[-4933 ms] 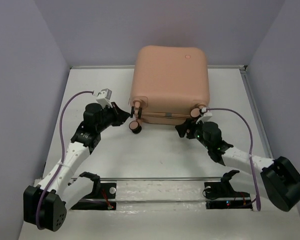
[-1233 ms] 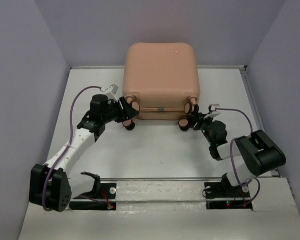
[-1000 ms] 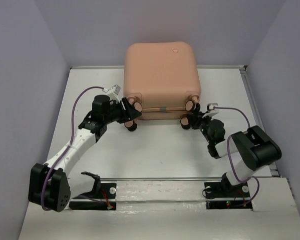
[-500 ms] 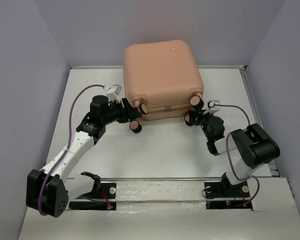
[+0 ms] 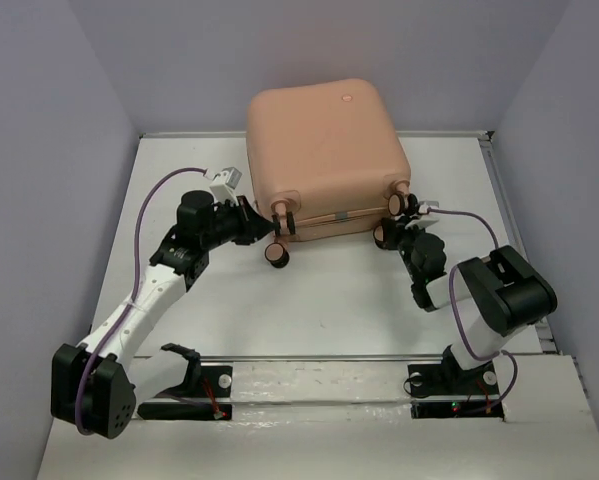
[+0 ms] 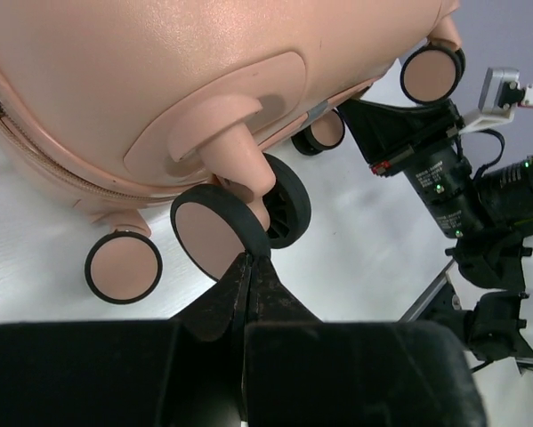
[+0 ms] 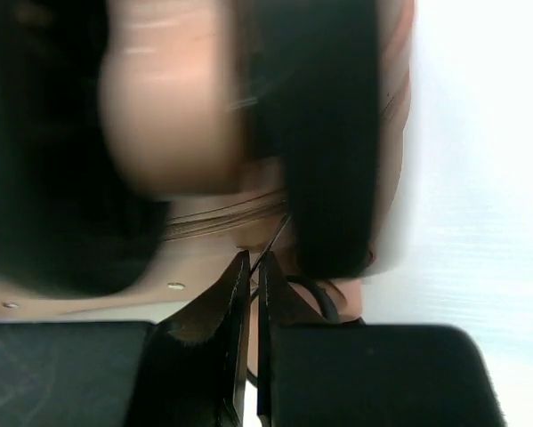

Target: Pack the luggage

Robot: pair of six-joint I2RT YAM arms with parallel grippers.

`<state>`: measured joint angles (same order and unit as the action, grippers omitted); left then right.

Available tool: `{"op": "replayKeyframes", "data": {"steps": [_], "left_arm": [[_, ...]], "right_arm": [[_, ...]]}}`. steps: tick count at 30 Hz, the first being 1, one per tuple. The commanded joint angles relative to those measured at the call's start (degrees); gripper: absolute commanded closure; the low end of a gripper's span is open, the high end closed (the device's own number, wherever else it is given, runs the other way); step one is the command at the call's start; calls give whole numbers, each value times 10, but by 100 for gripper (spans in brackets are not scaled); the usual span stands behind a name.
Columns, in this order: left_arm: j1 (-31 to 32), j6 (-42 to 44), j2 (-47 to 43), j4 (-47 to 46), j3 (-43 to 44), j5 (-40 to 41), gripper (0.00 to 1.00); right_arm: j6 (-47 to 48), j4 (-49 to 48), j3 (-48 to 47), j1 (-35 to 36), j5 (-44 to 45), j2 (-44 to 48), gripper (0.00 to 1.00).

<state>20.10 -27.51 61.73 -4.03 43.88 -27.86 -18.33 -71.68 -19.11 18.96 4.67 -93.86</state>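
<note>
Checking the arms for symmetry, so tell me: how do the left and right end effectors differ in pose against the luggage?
The left end effector meets the luggage at its near-left wheels, on a long outstretched arm; the right end effector sits at the near-right wheels, on an arm folded tightly back. The left's tips touch a wheel rim; the right's contact is lost in blur. Both are shut.
</note>
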Motion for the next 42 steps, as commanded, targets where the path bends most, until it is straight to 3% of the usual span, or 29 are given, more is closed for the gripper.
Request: {"op": "replayKeyframes", "data": {"steps": [1, 2, 7, 11, 14, 19, 21, 22, 23, 26, 27, 29, 34, 37, 42], "left_arm": [[4, -3, -21, -55, 26, -35, 94], [4, -2, -23, -54, 27, -35, 94], [4, 3, -25, -41, 31, -26, 94], [4, 21, -42, -10, 43, 21, 94], [4, 25, -69, -7, 43, 47, 94], [4, 53, -67, 32, 66, 71, 94], [4, 74, -70, 59, 88, 122, 85], [4, 83, -72, 83, 94, 141, 76], [4, 101, -75, 92, 99, 161, 54], [4, 127, -79, 127, 118, 238, 24], [4, 146, -72, 143, 125, 264, 20], [4, 161, -58, 156, 132, 272, 18], [4, 185, -42, 174, 137, 245, 24], [4, 185, -30, 167, 134, 181, 23], [4, 176, 1, 166, 132, 164, 21]], "right_arm": [[-9, -242, 6, 129, -95, 0, 93], [-4, -233, 10, 158, -84, 5, 93], [-30, -215, 68, 164, -69, 54, 93], [-17, -119, 120, 164, -2, 175, 93], [-23, -22, 126, 164, -25, 258, 93], [-47, 3, 152, 164, -19, 324, 93], [-50, 88, 139, 164, -5, 363, 93], [-51, 107, 135, 164, -2, 369, 93], [-48, 116, 133, 164, 1, 373, 93], [-48, 148, 126, 164, 15, 381, 93], [-50, 161, 125, 164, 25, 384, 93], [-52, 186, 121, 164, 39, 381, 93], [-68, 228, 119, 164, 55, 378, 91], [-72, 240, 131, 164, 56, 402, 84], [-71, 304, 131, 164, 88, 454, 65]]}}
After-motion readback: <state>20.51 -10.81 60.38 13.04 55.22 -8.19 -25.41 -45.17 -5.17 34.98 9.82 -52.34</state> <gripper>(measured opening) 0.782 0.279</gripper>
